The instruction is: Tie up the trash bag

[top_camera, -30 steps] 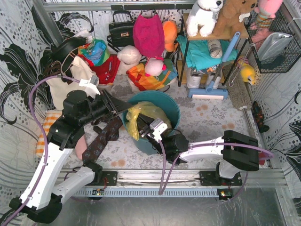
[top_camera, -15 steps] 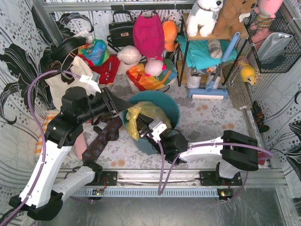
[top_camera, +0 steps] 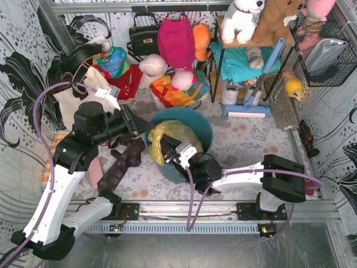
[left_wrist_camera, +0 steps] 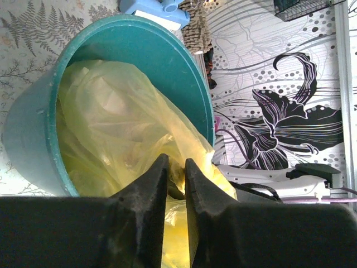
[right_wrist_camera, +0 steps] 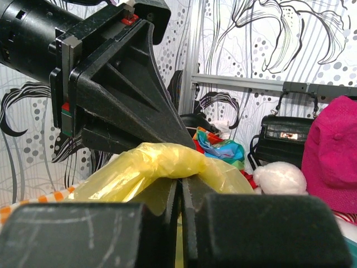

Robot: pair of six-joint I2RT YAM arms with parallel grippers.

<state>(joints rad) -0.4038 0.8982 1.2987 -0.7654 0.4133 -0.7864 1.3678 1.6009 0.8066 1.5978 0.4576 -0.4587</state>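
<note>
both hands [left_wrist_camera: 174,163] [right_wrist_camera: 181,183], pinched on trash bag [top_camera: 174,132]

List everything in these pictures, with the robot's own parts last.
trash bag: one, translucent yellow, in the bin, top gathered up
bin: one, teal, table centre
handbag: one, black, at the back wall
hat: one, pink, right of the handbag
plush dog: one, white, on the back shelf
teddy bear: one, brown, beside the dog
necktie: one, dark patterned, left of the bin
wire basket: one, black, right wall
left arm: one, white and black, left of the bin, jaws shut on the trash bag
right arm: one, white and black, near side of the bin, jaws shut on the trash bag
</note>
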